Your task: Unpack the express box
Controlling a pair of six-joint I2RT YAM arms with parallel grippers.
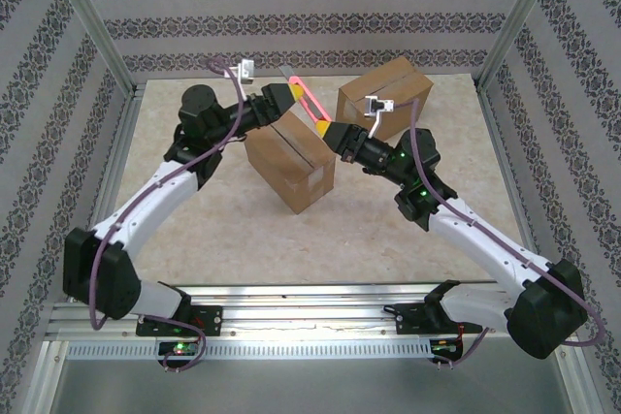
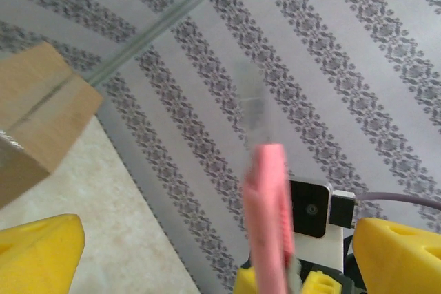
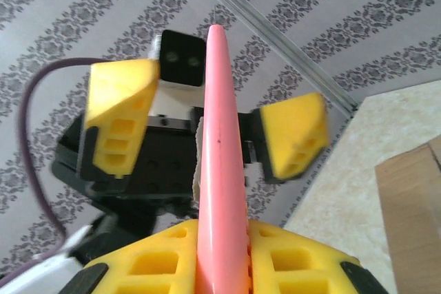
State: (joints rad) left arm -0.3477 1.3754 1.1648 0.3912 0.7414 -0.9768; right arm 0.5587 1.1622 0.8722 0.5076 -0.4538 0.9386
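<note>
Your right gripper [image 1: 326, 131] is clamped on the pink knife [image 1: 309, 102], left gripper [image 1: 287, 95] apart around its tip. Back the left off straight, then cut the box [image 1: 291, 157] seam beside the right gripper.

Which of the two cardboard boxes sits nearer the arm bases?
The central box with the dark seam on top; the other box sits farther back, on the right.

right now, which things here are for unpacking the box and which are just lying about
For the job: front cardboard box; pink cutter, held by the right gripper; left gripper, open beside it.
Lying about: second cardboard box at the back right, though it may be next.
</note>
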